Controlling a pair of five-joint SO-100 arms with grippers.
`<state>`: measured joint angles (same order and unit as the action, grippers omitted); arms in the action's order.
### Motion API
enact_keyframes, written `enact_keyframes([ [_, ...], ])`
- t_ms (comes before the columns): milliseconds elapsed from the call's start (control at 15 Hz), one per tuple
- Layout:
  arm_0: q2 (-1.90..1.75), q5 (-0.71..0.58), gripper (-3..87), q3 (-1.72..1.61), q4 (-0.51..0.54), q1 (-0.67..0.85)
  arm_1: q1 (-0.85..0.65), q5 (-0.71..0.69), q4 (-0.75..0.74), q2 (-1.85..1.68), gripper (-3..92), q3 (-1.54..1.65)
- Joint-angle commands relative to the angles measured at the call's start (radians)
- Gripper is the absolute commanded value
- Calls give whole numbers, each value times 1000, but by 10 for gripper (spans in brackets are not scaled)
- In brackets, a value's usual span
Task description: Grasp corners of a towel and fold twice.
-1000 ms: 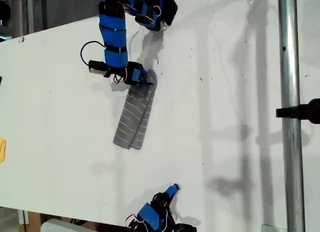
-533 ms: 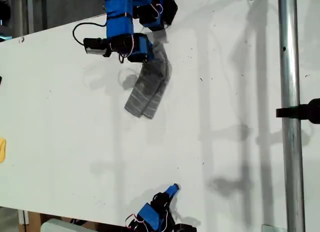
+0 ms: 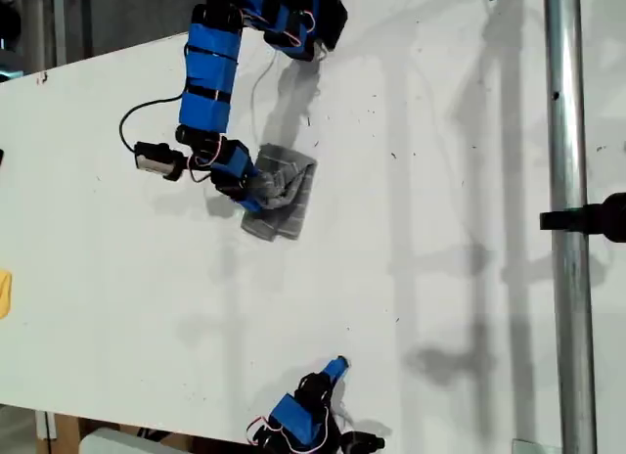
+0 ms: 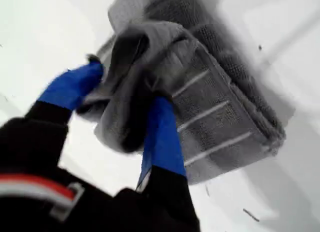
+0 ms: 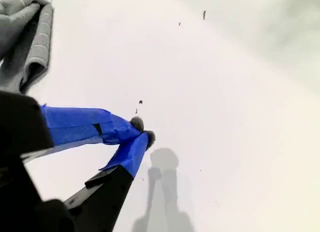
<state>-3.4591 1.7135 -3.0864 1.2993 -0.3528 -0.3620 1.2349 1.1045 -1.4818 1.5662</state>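
Observation:
The grey striped towel [image 3: 290,192] lies bunched into a short folded bundle on the white table [image 3: 440,180], in the upper middle of the exterior view. My first gripper [image 3: 248,191] is low over the bundle's side that faces the exterior view's left. In the first wrist view its blue fingers [image 4: 162,137] are parted around a gathered fold of the towel [image 4: 220,107]; the corners are buried in the fold. My second gripper [image 3: 340,366] rests shut and empty near the exterior view's bottom edge. Its tips [image 5: 143,131] touch, and the towel [image 5: 30,42] shows far off.
A metal pole [image 3: 567,229] with a black clamp [image 3: 597,217] runs down the exterior view's right. A yellow object [image 3: 4,293] pokes in at that view's left edge. The first arm's base [image 3: 303,23] stands at the top edge of the table.
My first gripper lifted the far end of the long folded towel and carried it down towards the near end. The strip now lies doubled into a short bundle. The second arm barely moved.

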Motion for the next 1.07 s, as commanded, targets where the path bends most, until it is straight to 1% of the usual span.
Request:
enact_keyframes([
  [0,-9,-3,-28,-11,-26,38,-35,-63,-61,-107,356,-72],
  [67,-9,2,-26,-25,-31,40,-41,-86,-64,-212,316,-29],
  [133,-9,35,-23,-32,-17,49,-54,-94,-78,-353,258,63],
  [200,-9,32,-19,-32,-6,60,-63,-92,-81,-508,195,192],
  [333,-9,29,-19,-32,-6,104,-38,-61,-80,-873,53,543],
  [400,-9,20,-19,-32,-6,137,-3,-37,-67,-1051,-3,712],
  [533,-9,-32,-19,-32,-5,206,63,31,-5,-1344,-3,985],
  [600,-9,-67,-19,-32,-5,238,89,66,67,-1523,-3,1103],
  [667,-9,-104,-19,-32,-5,265,104,92,173,-1767,-3,1215],
  [733,-9,-152,-19,-32,-5,285,104,120,247,-1786,8,1262],
  [800,-9,-321,-19,-32,-3,295,121,127,253,-1812,29,1322],
  [867,-9,-583,-19,-32,-3,293,138,187,298,-1799,49,1328],
  [933,-9,-762,-20,-32,-12,287,155,184,299,-1799,51,1327],
  [1000,-9,-730,-21,-32,-6,287,175,204,301,-1801,50,1327],
])
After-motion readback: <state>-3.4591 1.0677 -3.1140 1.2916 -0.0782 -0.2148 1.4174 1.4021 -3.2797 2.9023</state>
